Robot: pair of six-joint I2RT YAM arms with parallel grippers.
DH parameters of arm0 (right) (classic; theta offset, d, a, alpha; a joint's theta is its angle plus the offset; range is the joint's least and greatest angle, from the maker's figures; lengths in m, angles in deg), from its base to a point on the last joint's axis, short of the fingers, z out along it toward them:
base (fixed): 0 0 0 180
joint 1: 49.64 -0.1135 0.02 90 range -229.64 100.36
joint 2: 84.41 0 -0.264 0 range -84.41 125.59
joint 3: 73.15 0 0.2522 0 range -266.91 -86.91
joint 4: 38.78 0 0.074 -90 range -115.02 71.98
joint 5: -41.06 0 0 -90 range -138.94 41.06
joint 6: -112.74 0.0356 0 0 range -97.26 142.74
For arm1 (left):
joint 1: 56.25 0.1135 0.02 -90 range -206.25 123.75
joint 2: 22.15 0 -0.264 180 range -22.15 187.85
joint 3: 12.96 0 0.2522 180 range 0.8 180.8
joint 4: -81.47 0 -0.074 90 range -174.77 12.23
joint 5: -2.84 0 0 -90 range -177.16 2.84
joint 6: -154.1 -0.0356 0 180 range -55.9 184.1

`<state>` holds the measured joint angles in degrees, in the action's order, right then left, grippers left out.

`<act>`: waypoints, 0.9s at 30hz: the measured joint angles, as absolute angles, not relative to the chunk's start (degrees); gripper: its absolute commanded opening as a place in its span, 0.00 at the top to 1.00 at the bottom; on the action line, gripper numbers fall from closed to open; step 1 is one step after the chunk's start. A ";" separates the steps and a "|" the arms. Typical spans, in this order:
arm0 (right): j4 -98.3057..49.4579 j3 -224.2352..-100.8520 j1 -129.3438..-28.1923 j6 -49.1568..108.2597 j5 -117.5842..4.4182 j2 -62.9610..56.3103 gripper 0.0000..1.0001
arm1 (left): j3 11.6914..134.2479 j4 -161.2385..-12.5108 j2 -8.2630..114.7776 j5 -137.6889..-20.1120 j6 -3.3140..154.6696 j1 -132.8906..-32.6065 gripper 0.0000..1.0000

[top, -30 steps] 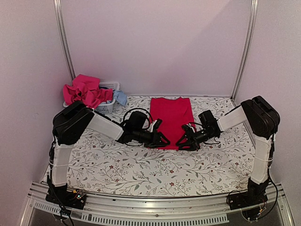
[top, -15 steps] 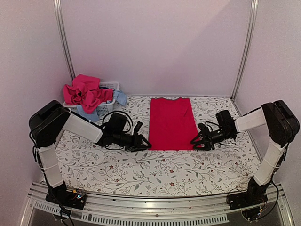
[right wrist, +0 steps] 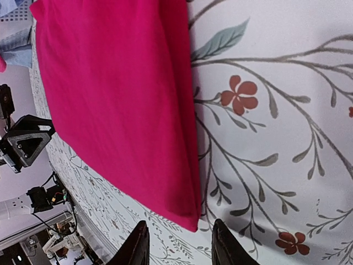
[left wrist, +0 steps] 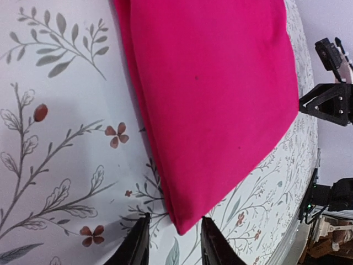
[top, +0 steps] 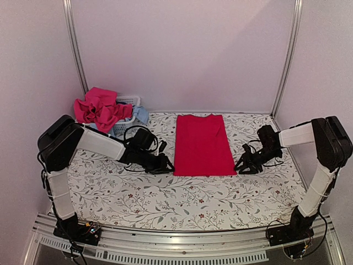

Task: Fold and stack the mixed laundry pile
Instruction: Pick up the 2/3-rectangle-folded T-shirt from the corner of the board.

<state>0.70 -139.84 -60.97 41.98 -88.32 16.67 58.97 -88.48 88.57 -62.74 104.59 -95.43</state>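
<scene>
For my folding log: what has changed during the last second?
Both grippers moved apart along the near edge of the red garment: the left gripper to its left corner, the right gripper to its right corner. Neither grips it. The garment and the laundry pile stayed in place.

i see the cloth [top: 203, 144] in solid bright red from above, closer to hot pink on both wrist views. the table cover [top: 165, 193] is white with grey leafy vines and small rust-red flowers. the pile [top: 99, 107] is magenta-pink, with a light blue piece [top: 141, 115]; the basket [top: 126, 126] is white.
</scene>
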 measured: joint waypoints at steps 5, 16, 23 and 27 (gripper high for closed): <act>1.57 -141.02 -62.07 40.04 -87.51 19.45 0.68 | 63.85 -83.95 92.00 -64.53 102.36 -97.74 0.72; 1.50 -141.08 -63.66 39.01 -86.50 20.32 1.00 | 65.42 -80.74 92.55 -67.68 101.51 -99.91 0.96; 1.42 -140.27 -63.86 38.70 -86.18 19.84 1.00 | 63.76 -81.07 91.52 -68.35 100.76 -100.15 1.00; 1.92 -135.64 -64.51 39.23 -87.46 15.49 1.00 | 60.26 -80.74 88.13 -67.59 100.02 -101.98 1.00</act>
